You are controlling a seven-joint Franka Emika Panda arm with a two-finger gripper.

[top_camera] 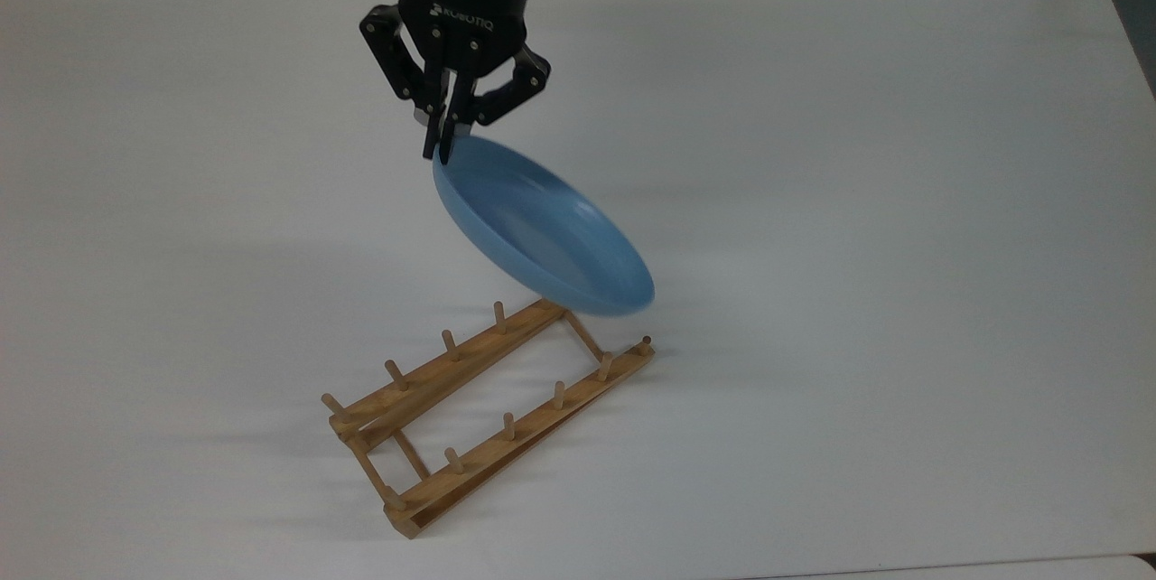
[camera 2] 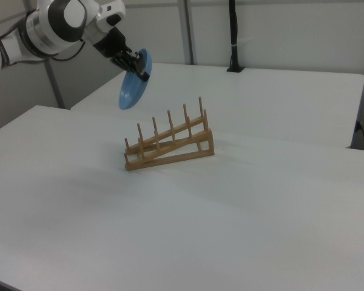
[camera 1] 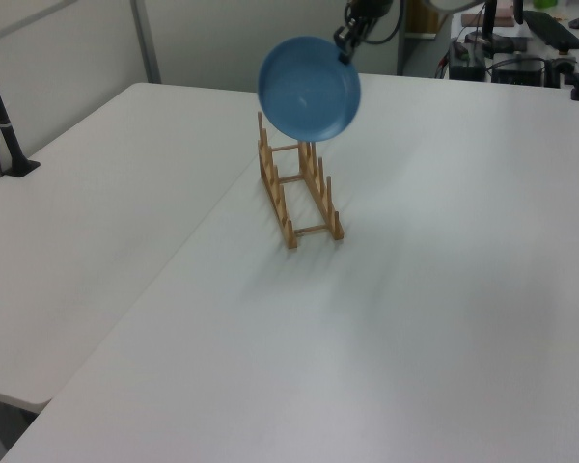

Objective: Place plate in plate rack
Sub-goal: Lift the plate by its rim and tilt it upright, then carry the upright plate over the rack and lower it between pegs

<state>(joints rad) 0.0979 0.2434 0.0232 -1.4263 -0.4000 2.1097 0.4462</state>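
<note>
The light-blue plate (top_camera: 542, 232) is hanging tilted in the air — clear of the table (top_camera: 858, 201), above the far end of the wooden plate rack (top_camera: 488, 399). The black end effector (top_camera: 444, 145) is pinching the plate's upper rim, fingers pressed onto it. In the right view, the plate (camera 2: 133, 88) is hanging up and to the left of the rack (camera 2: 170, 144).

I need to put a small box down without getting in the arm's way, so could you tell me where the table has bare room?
The table is bare on the top view's right of the plate rack and along the top view's left edge. It is crowded around the rack's far end, where the gripper holds the plate above it.
</note>
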